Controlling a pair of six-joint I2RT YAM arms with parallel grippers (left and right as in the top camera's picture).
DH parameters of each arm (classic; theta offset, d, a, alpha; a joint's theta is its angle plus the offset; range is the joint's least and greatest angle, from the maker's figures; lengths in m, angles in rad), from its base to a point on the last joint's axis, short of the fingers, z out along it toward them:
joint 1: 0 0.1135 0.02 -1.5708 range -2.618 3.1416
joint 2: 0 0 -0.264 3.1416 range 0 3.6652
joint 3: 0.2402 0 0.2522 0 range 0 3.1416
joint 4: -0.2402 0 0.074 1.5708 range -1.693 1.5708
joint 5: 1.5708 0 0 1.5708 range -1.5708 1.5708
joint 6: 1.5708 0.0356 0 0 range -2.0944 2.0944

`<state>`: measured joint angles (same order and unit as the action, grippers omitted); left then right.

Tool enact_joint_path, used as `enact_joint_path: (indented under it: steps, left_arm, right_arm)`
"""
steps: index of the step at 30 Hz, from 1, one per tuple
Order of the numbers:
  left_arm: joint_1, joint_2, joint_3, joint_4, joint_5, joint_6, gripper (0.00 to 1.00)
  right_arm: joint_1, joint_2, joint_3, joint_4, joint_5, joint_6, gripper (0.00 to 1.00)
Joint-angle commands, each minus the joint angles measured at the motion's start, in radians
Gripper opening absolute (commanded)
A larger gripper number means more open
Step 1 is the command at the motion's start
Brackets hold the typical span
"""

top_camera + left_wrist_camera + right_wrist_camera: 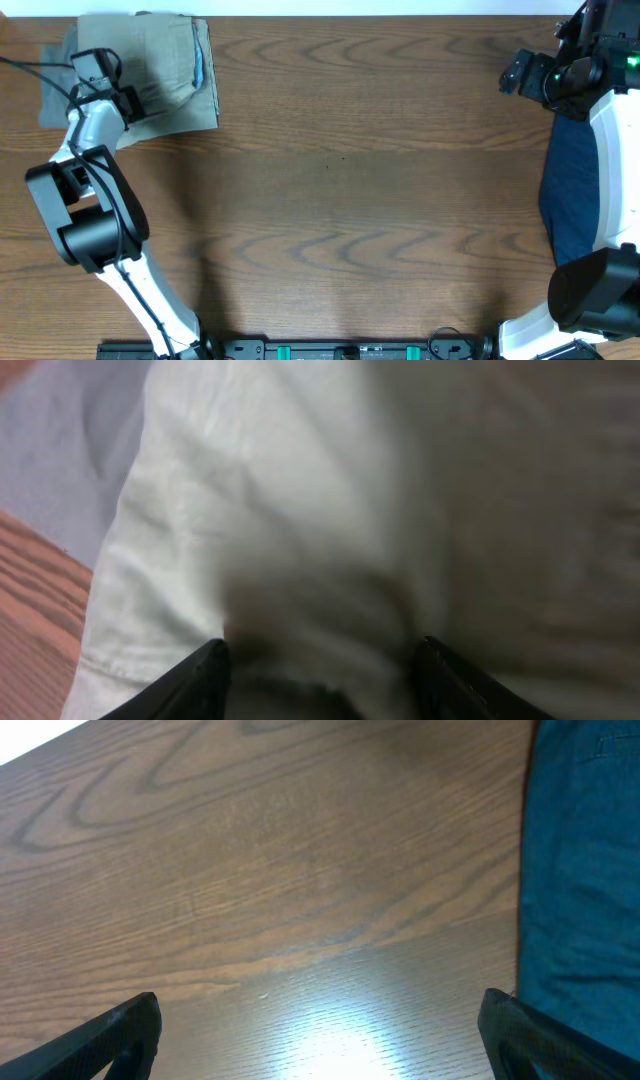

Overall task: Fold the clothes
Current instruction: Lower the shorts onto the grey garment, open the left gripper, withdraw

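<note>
The folded khaki-beige shorts (170, 70) lie at the table's far left corner, with a strip of pale blue lining showing on their right side. My left gripper (130, 100) is partly closed and presses down on the shorts; the left wrist view shows the pale cloth (300, 510) bulging between the spread fingers (320, 660). A grey garment (55, 90) sticks out under the shorts on the left and shows in the left wrist view (70, 450). My right gripper (515, 75) is open and empty above bare table (320, 1030) at the far right. A navy garment (568, 185) lies beside it (585, 870).
The brown wooden table (350, 200) stretches between the two piles. The arm bases and a black rail (340, 350) stand along the front edge.
</note>
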<state>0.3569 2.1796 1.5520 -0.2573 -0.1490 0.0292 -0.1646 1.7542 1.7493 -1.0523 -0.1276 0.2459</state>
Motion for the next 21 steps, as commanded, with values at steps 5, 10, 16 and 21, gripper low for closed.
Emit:
enact_joint_path:
  steps: [5, 10, 16, 21]
  left_arm:
    - [0.032, -0.027, 0.007, -0.032, -0.009, -0.001, 0.62]
    - [0.010, -0.178, 0.007, -0.047, -0.009, -0.002, 0.84]
    - [-0.031, -0.401, 0.007, -0.149, -0.008, -0.107, 0.99]
    - [-0.066, -0.581, 0.007, -0.375, 0.024, -0.221, 0.98]
  right_arm:
    - [-0.005, -0.002, 0.003, 0.000, -0.004, 0.011, 0.99]
    - [-0.005, -0.002, 0.003, 0.000, -0.004, 0.011, 0.99]
    - [-0.005, -0.002, 0.003, 0.000, -0.004, 0.011, 0.99]
    - [-0.005, -0.002, 0.003, 0.000, -0.004, 0.011, 0.99]
